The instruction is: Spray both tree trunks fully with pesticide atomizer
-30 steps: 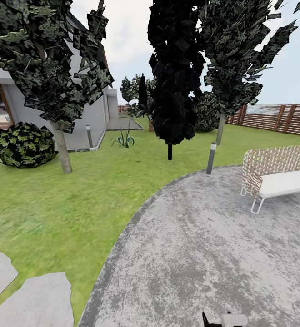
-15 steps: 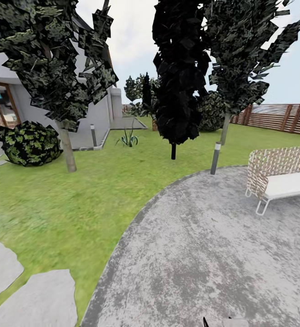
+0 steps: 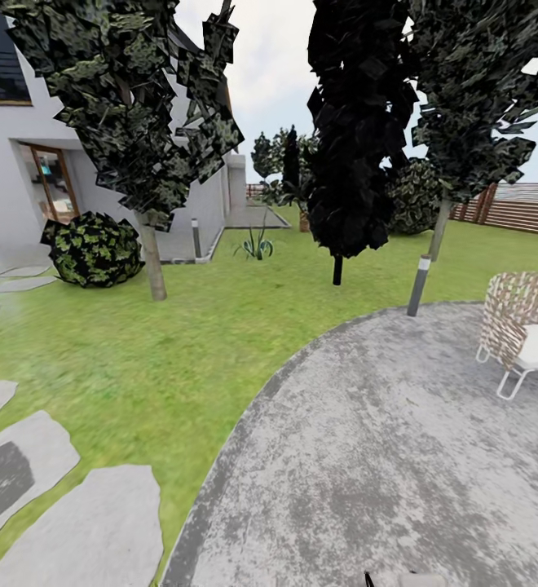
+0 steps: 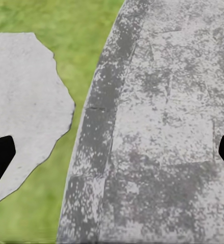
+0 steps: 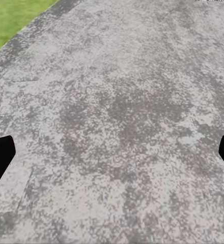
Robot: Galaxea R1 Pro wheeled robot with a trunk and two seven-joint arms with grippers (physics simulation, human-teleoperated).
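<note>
Trees (image 3: 151, 253) ahead; wrist cameras face paving (image 5: 122, 117)

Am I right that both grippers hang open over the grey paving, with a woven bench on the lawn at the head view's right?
Not quite: the bench stands on the grey paving, not on the lawn, as the head view shows. The rest holds: the left gripper and right gripper are open over the paving.

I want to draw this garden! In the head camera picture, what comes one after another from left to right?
Round dark green mottled bush → pale grey-beige tree trunk → small spiky green plant → narrow all-black tree → short grey post lamp → woven wicker bench with white cushion.
</note>
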